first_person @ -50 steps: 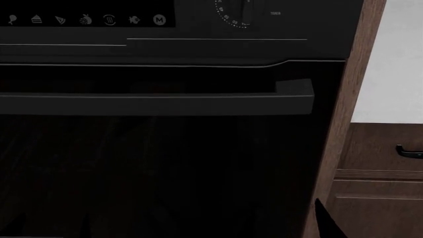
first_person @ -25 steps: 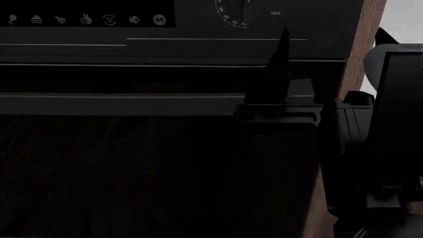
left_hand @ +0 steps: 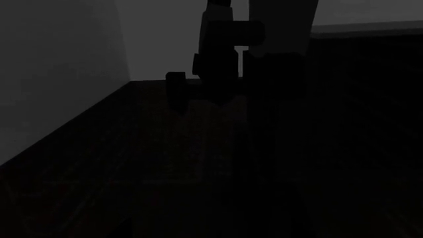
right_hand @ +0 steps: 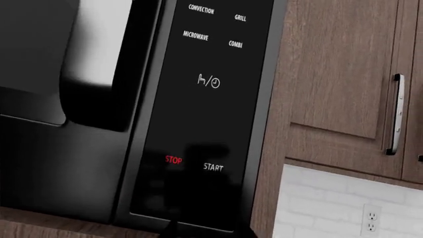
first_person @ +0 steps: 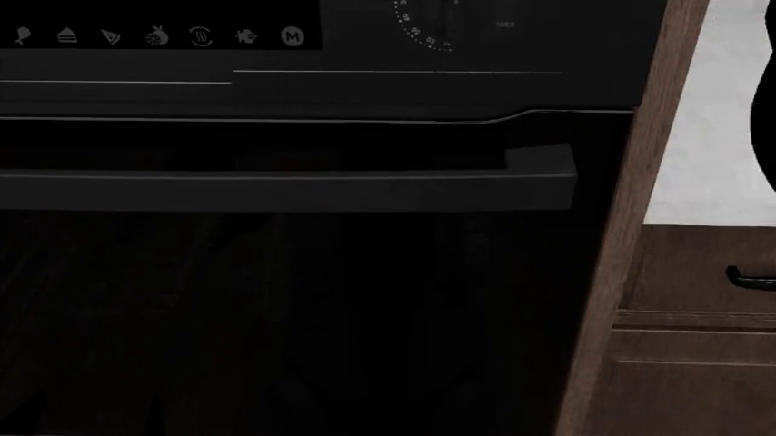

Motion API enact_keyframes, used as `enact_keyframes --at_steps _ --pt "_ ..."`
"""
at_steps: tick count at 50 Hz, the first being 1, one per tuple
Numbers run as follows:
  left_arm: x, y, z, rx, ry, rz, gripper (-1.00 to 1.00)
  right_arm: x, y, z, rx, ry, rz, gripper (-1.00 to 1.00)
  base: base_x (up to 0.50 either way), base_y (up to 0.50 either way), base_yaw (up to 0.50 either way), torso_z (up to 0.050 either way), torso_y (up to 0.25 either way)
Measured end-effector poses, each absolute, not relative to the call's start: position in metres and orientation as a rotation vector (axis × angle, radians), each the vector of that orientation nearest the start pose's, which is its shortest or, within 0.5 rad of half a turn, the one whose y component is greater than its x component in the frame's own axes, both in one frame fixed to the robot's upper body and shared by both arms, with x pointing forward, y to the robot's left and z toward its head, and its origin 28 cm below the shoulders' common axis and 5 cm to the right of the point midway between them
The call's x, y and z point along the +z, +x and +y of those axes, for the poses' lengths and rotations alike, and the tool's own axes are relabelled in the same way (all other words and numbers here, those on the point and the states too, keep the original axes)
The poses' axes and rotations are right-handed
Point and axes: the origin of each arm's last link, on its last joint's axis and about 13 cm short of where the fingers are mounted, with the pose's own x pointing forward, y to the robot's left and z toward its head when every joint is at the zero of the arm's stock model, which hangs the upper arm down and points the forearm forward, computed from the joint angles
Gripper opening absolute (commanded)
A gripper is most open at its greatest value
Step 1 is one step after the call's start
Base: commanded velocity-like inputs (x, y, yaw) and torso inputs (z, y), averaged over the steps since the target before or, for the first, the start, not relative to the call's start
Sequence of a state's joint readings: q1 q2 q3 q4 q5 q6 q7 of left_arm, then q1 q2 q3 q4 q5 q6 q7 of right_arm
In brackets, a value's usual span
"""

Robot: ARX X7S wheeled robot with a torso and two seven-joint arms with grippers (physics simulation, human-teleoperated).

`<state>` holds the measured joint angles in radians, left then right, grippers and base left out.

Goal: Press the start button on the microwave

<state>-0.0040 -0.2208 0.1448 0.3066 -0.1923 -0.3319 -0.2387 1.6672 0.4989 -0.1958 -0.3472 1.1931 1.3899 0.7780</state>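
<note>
The right wrist view shows the black microwave control panel (right_hand: 205,99) close up. The white START label (right_hand: 213,167) sits low on the panel, with the red STOP label (right_hand: 173,159) beside it. Two dark fingertips (right_hand: 170,229) of my right gripper show at the picture's edge, just below the panel and the STOP label. Its jaws are too little in view to judge. In the head view only a dark sliver of my right arm (first_person: 768,109) shows at the right edge. The left wrist view is nearly black and my left gripper cannot be made out.
The microwave's door handle (right_hand: 99,64) is beside the panel. Brown cabinets (right_hand: 343,74) with a metal handle (right_hand: 395,114) and a tiled wall with a socket (right_hand: 371,218) lie beyond. The head view faces a black oven with its bar handle (first_person: 291,186).
My right arm rose through the head view: a fingertip at the bottom right, then the gripper in front of the oven handle, now almost wholly out of that view.
</note>
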Motion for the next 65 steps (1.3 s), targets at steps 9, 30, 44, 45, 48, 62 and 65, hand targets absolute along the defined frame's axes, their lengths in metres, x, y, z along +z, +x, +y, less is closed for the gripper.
enact_keyframes --at_steps 9,30,44,45,48,62,65 --pt "0.055 0.204 0.218 0.039 0.044 0.050 1.00 0.459 0.235 -0.129 -0.010 -0.192 -0.342 -1.00 0.00 0.00 0.00 0.000 0.000" --pt "0.052 0.202 0.221 0.052 0.036 0.053 1.00 0.506 0.246 -0.135 -0.017 -0.151 -0.283 -1.00 0.00 0.00 0.00 0.000 0.000" --pt "0.052 0.200 0.222 0.056 0.037 0.053 1.00 0.501 0.249 -0.138 -0.030 -0.147 -0.218 -1.00 0.00 0.00 0.00 0.000 0.000" --pt "0.052 0.200 0.222 0.056 0.037 0.053 1.00 0.500 0.249 -0.139 -0.030 -0.147 -0.213 -1.00 0.00 0.00 0.00 0.000 0.000" --pt "0.052 0.199 0.222 0.057 0.037 0.054 1.00 0.497 0.250 -0.139 -0.029 -0.147 -0.198 -1.00 0.00 0.00 0.00 0.000 0.000" --pt "0.053 0.197 0.222 0.060 0.041 0.052 1.00 0.475 0.256 -0.143 -0.009 -0.130 -0.219 -1.00 0.00 0.00 0.00 0.000 0.000" --pt "0.053 0.197 0.222 0.060 0.042 0.051 1.00 0.469 0.257 -0.144 -0.004 -0.131 -0.236 -1.00 0.00 0.00 0.00 0.000 0.000"
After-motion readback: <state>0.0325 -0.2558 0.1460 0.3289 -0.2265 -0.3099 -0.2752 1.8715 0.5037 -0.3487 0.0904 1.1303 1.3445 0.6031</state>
